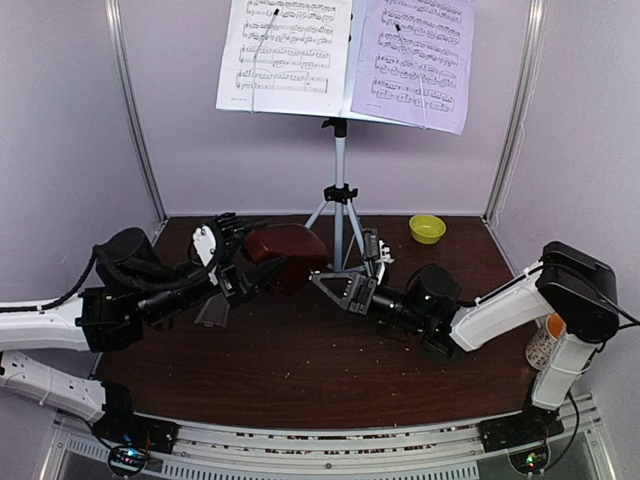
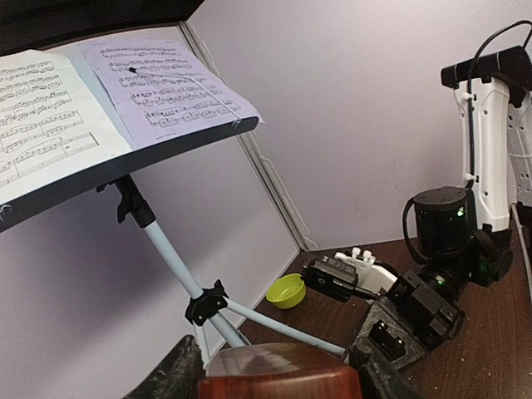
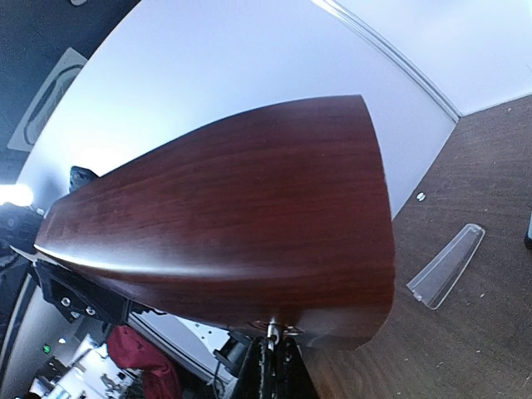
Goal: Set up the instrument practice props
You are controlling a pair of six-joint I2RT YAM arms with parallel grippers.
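Pale lavender walls (image 1: 230, 160) close in a dark brown wooden table (image 1: 300, 370). At the back of it stands the white music stand on its silver-black tripod (image 1: 339, 170), upright, legs spread on the tabletop. Two printed music sheets rest side by side on the stand's desk: the white sheet (image 1: 285, 50) on the left and the lavender sheet (image 1: 420, 60) on the right, each held by a thin pale wire arm with a black tip.

The left gripper (image 1: 240, 262) hangs over the left middle of the table. Its fingers (image 2: 170, 374) are spread around the small dark-red wooden pyramid metronome (image 1: 285, 258) and clamp it from both sides. The metronome lies on its side in the grip, just in front of the tripod's legs.

The right gripper (image 1: 320, 275) reaches in from the right to the metronome's far end. Its fingers (image 3: 270, 370) are pressed together, their tips at a small metal stub (image 3: 273, 330) on the metronome; whether they pinch that stub I cannot tell.

A clear plastic cover (image 3: 446, 264) lies flat on the table, apart from the metronome. A small green bowl (image 1: 427, 228) sits at the back right, near the tripod. A patterned cup (image 1: 545, 340) stands at the right edge, partly hidden behind the right arm.
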